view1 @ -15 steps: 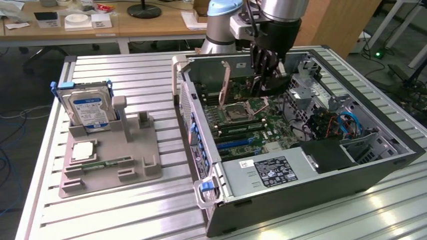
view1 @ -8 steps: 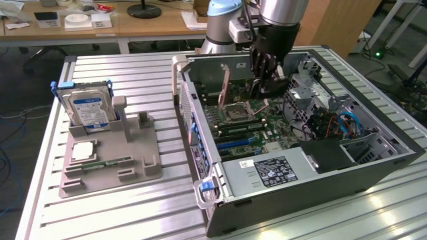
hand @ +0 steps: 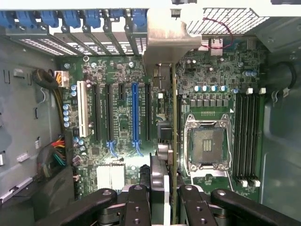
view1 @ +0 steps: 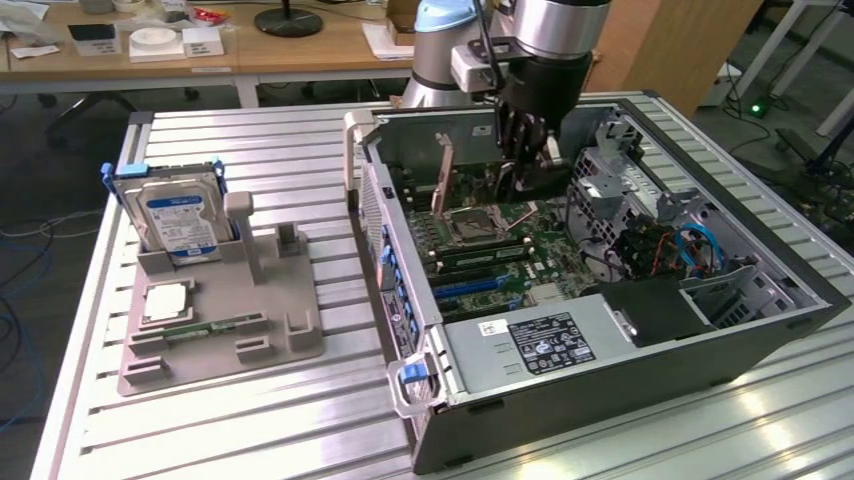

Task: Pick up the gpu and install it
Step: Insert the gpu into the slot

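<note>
Gripper (hand: pixel 165 200) part-closed, its two black fingers (hand: pixel 137 202) pinching the gpu (hand: pixel 170 141) by its upper edge, so the card hangs on edge beneath the wrist, board vertical. Held that way because the bottom edge must meet a slot from straight above; a flat grip would put the connector out of line. In the wrist view the card runs as a thin green line from between the fingers up to its silver bracket (hand: pixel 164 44), which points at the rear wall of the computer case (view1: pixel 747 300), where the blue slot latches (hand: pixel 70 19) sit; the bracket faces that way so it can line up with a rear opening. Card hangs over the motherboard (hand: pixel 117 122), between the long blue slot (hand: pixel 135 113) and the processor socket (hand: pixel 207 146). Whether its lower edge has touched a slot or is a little clear cannot be told; the card hides its own underside. In the exterior view the gripper (view1: pixel 527 170) is down inside the open case, which lies on its side so the board faces up and the arm can work from above. On the exterior view's left, well apart from the case, a grey holder (view1: pixel 227 320) stands on the slatted table (view1: pixel 240 430), with a hard drive (view1: pixel 180 220) upright in it.
</note>
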